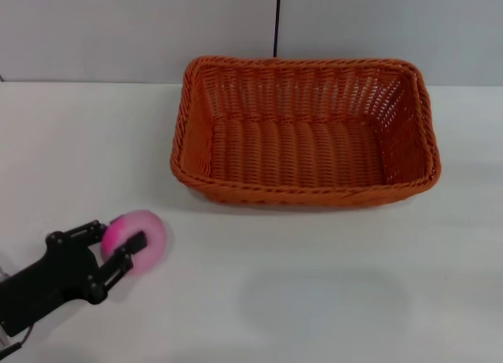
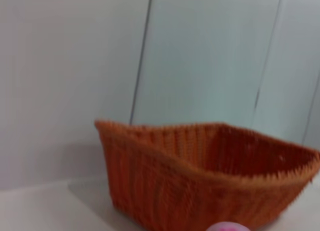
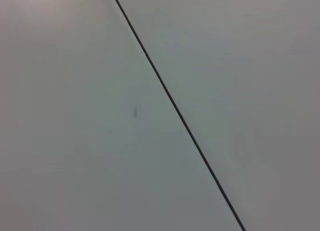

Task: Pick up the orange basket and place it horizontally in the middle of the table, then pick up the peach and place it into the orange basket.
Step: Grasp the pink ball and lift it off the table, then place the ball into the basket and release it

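Observation:
The orange basket (image 1: 306, 131) lies lengthwise across the white table (image 1: 330, 292) at the middle back, and nothing is inside it. Down at the front left, my left gripper (image 1: 118, 247) is shut on the peach (image 1: 141, 237), a pink ball with a magenta patch, held near the tabletop. The left wrist view looks over the top of the peach (image 2: 227, 227) toward the orange basket (image 2: 200, 181). My right gripper is out of view; its wrist camera sees only a grey wall.
A grey panelled wall (image 1: 118, 33) with a dark vertical seam (image 1: 277, 21) stands behind the table. White tabletop stretches between the peach and the basket's front rim (image 1: 299, 194).

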Available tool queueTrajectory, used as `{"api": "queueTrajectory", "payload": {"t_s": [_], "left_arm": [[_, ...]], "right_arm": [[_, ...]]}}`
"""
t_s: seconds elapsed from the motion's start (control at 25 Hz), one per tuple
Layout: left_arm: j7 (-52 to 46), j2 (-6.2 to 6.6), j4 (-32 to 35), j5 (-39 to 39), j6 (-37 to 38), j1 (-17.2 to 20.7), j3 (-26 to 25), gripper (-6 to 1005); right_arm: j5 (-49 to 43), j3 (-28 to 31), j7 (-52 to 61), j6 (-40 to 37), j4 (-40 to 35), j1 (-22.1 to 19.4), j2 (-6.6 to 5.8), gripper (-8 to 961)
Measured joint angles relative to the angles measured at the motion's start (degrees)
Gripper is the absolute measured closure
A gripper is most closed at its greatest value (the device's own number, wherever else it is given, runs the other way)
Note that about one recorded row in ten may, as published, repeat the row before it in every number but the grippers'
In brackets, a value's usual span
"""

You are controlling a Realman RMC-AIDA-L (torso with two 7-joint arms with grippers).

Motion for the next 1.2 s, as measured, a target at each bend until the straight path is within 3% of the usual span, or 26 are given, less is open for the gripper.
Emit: {"api": "queueTrajectory", "payload": {"t_s": [0.36,0.48,0.6,0.64,0.96,1.2], "left_arm": [[-1.6,0.2,-0.3,-0.3,-5.8,-0.4,-10.0,701],[-2.6,0.01,-3.5,-1.6,-6.7,-0.8,-16.6,715],[-3.0,0.05,-11.1,-2.5,-6.5,-2.4,-22.6,728],[-3.0,0.05,-11.1,-2.5,-6.5,-2.4,-22.6,733],[-6.3,-0.38,-17.7,-0.5,2.1,-13.2,-22.9,819],[-12.6,-0.12,-18.6,7.0,10.8,-19.1,-22.9,856]], "right_arm": [[0.0,0.5,0.0,0.0,1.5,0.0,-0.46,415],[0.0,0.5,0.0,0.0,1.6,0.0,-0.47,416],[0.0,0.5,0.0,0.0,2.1,0.1,-0.55,416],[0.0,0.5,-0.1,0.0,2.3,0.2,-0.57,416],[0.0,0.1,-0.4,-0.2,2.9,0.8,-0.62,415],[-0.2,0.0,-0.3,-0.3,2.9,0.7,-0.62,416]]}}
